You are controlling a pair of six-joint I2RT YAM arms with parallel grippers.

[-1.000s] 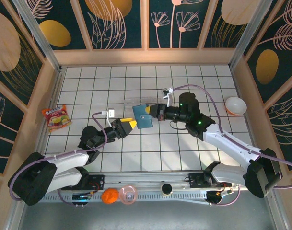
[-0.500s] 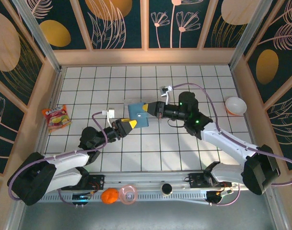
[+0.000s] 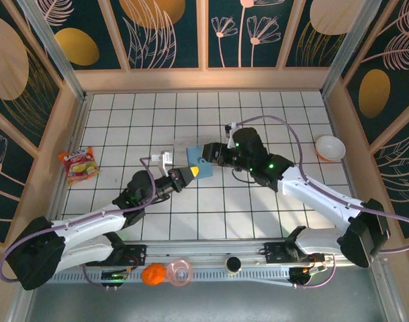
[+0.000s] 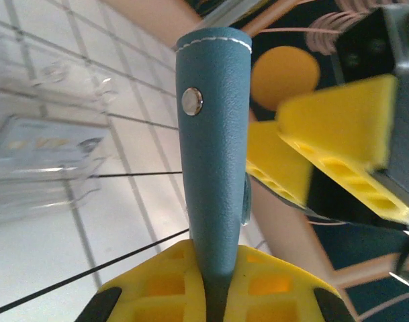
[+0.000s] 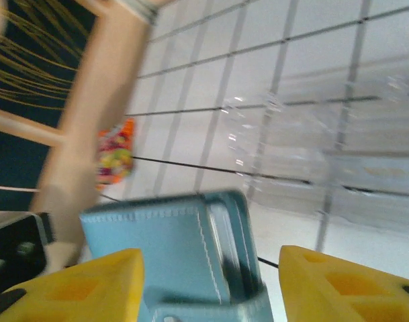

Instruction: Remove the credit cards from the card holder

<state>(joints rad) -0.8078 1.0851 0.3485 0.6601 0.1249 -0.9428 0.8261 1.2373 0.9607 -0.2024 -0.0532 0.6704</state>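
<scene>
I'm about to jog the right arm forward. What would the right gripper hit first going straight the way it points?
The card holder, sitting between the right gripper's open fingers and clamped by the left gripper; the clear tray lies beyond, depth unclear.

Over the middle of the white tiled table [image 3: 258, 201], the teal-blue folding card holder [image 3: 201, 162] sits between left gripper [image 3: 191, 173] and right gripper [image 3: 207, 155], the clear rectangular plastic tray [image 3: 184, 143] just behind, the orange snack packet [image 3: 78, 165] far left, the white round bowl [image 3: 330, 147] far right.
</scene>
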